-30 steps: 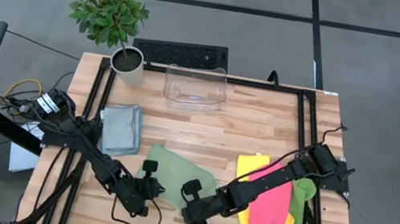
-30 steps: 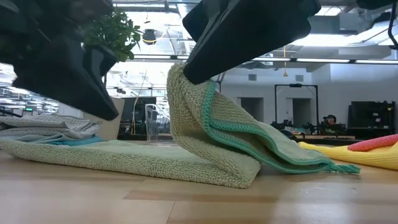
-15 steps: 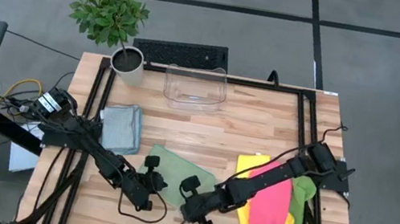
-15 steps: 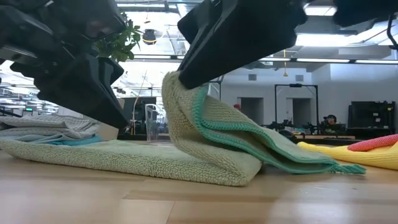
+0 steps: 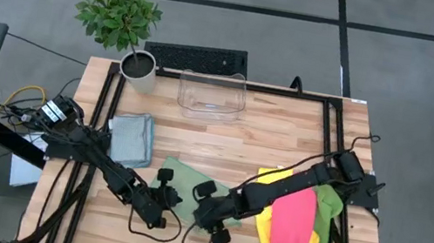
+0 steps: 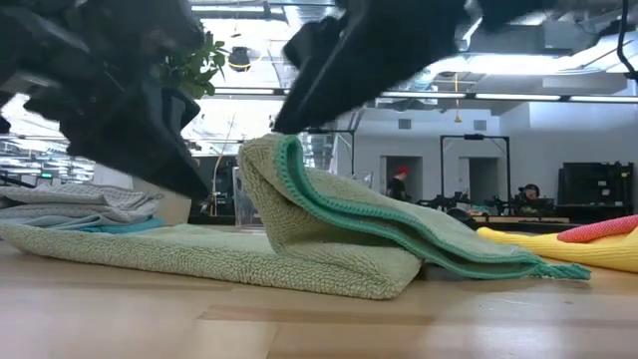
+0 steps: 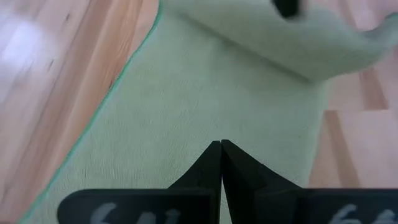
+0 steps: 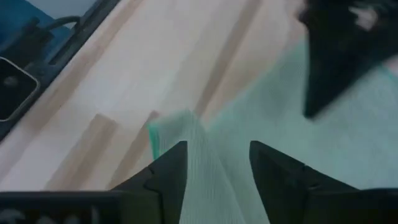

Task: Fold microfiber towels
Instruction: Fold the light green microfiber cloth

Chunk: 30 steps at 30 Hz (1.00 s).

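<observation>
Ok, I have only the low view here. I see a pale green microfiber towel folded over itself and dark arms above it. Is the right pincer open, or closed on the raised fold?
Observer: Open. In the right wrist view the right pincer has its fingers apart, and the teal-edged fold of the pale green microfiber towel lies loose between them.
Operator: And the left pincer, does it hold something?
Observer: The left pincer is shut, fingertips together, over the flat layer of the same towel. I cannot tell if it pinches any cloth.
</observation>
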Tool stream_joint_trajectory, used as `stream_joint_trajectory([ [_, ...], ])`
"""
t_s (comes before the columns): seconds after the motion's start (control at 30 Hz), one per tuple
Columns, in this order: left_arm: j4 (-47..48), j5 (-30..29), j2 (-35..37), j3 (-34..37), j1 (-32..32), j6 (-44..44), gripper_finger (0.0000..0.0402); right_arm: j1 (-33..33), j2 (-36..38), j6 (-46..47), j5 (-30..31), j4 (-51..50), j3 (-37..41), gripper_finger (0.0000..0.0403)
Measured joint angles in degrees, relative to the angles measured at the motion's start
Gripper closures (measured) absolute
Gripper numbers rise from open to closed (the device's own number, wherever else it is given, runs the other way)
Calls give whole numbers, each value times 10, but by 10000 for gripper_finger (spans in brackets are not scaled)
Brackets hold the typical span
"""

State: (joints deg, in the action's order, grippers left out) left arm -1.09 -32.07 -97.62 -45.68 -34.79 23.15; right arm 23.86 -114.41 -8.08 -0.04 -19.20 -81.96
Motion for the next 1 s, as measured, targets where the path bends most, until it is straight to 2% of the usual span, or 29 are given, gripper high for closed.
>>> stream_joint_trajectory([
  [0.1, 5, -3, 0, -26, -7, -40, 401, 13, 26, 69, 4, -109, -25, 196],
  [0.23, 6, -11, 0, -58, -8, -92, 401, 66, 33, 143, 37, -205, 4, 197],
  [0.37, 6, -29, 0, -67, -1, -122, 401, 121, 36, 177, 104, -210, 48, 201],
  [0.47, 8, -30, 0, -67, 7, -125, 401, 135, 35, 186, 154, -196, 70, 205],
  [0.63, 9, -27, 0, -67, 13, -110, 401, 123, 35, 178, 132, -163, 84, 209],
  [0.9, 22, -27, 0, -67, 13, -104, 401, 101, 31, 191, 92, -94, 149, 211],
  [1.0, 27, -27, 0, -67, 13, -104, 401, 93, 32, 201, 80, -92, 151, 227],
])
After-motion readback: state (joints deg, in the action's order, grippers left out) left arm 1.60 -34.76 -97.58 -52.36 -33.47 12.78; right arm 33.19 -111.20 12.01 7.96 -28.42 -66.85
